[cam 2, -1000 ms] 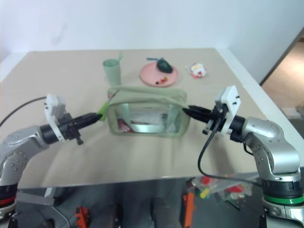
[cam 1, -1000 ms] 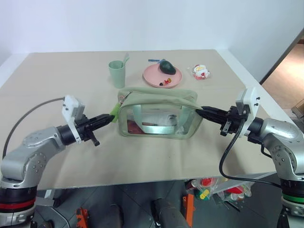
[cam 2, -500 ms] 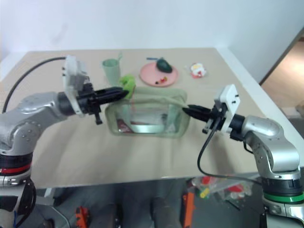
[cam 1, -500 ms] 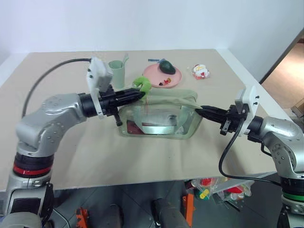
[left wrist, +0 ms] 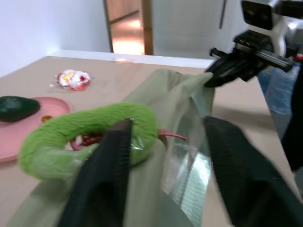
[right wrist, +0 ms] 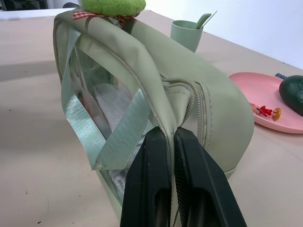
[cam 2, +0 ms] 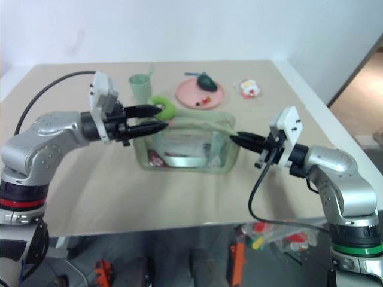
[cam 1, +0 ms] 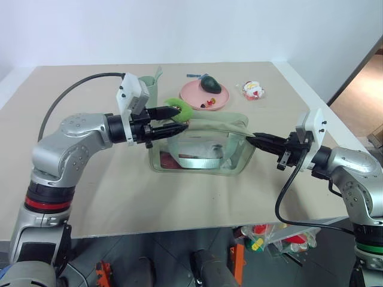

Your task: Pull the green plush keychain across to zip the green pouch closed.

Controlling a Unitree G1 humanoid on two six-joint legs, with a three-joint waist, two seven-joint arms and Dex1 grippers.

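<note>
The green pouch (cam 1: 200,148) stands on the table between my two arms, with clear side panels and strap handles. The lime-green plush keychain (cam 1: 179,106) sits on top of the pouch towards its left end, held to it by a reddish clip. My left gripper (cam 1: 181,117) points right over that end with its fingers spread open. The plush (left wrist: 85,137) lies against one finger (left wrist: 109,175) and is not pinched. My right gripper (cam 1: 254,139) is shut on the pouch's right end, and its fingers (right wrist: 156,189) pinch the fabric there.
Behind the pouch stand a pale green cup (cam 1: 148,91) with a spoon and a pink plate (cam 1: 194,98) that holds a dark green avocado toy (cam 1: 209,84). A small red and white toy (cam 1: 253,90) lies at the back right. The table's front edge runs close below both arms.
My left gripper carried the keychain up and rightwards from the pouch's left end onto its top, and has now opened its fingers. The right gripper kept still, still pinching the pouch's end.
</note>
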